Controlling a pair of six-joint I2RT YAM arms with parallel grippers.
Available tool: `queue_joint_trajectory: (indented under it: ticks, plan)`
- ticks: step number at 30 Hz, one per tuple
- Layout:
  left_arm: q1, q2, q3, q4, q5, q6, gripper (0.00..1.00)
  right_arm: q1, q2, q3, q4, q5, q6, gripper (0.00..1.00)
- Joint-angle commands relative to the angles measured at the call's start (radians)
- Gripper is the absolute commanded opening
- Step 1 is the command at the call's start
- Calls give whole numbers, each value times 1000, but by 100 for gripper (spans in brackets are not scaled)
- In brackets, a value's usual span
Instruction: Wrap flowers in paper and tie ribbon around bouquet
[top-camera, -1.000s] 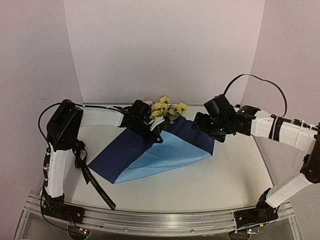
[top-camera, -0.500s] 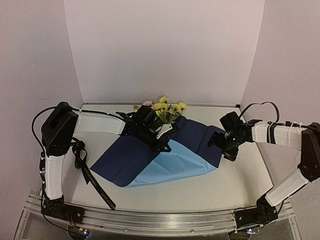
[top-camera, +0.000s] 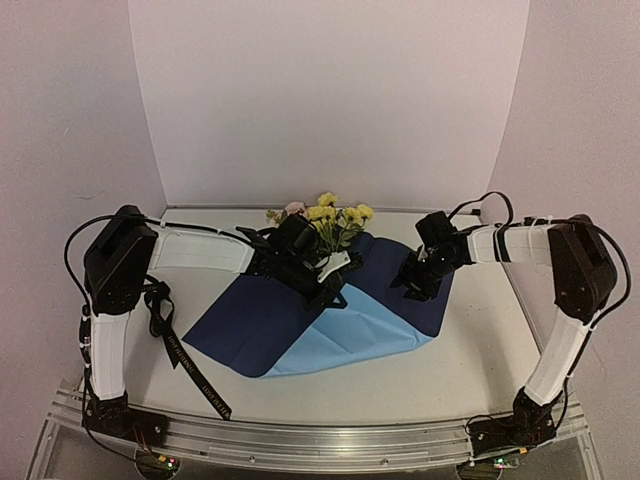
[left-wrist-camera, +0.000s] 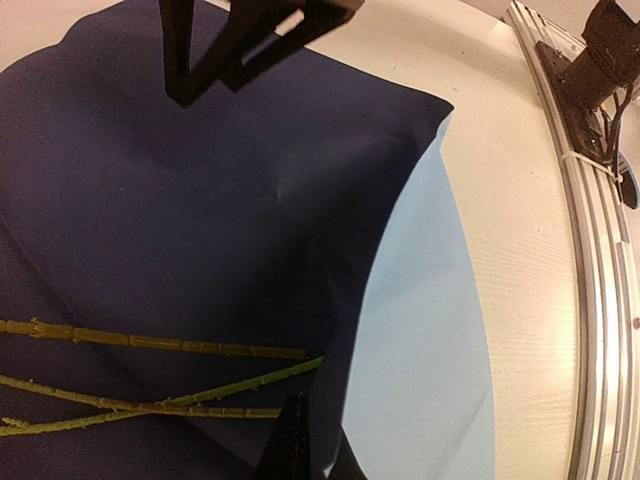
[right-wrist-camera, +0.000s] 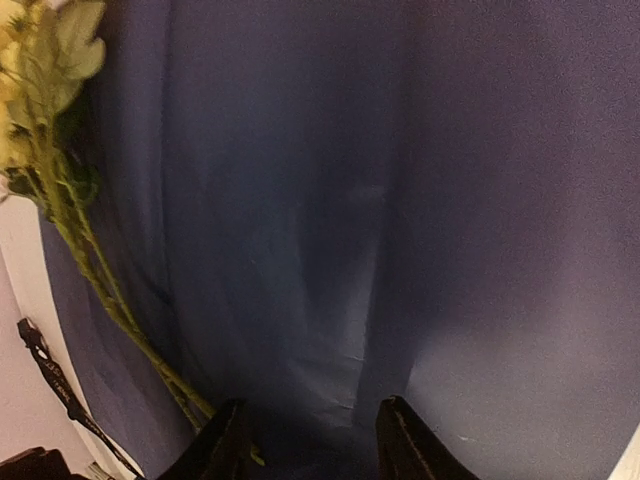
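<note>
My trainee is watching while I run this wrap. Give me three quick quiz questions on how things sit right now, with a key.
1. True or false: the ribbon is already tied round the flowers.
2. Which face of the paper mostly shows upward? A) light blue B) dark navy C) white
3. Which one is shut: the left gripper or the right gripper?

Key
1. False: it lies loose on the table, left of the paper.
2. B
3. The left gripper; the right gripper's fingers stand apart over the paper.
</note>
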Motion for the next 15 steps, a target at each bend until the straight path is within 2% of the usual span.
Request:
queue_joint_trajectory:
  ticks: [1,8,15]
  plan:
    - [-5,-63,-16,43,-19,-6,0,-2,63,-33,-13,-87,-3,41]
    - [-11,-86,-40,59,-45,-12,0,-22,-1,-163,-20,-37,39,40]
    - [-1,-96,-43,94,-159,6,0,-25,-93,-239,-38,-10,69,43]
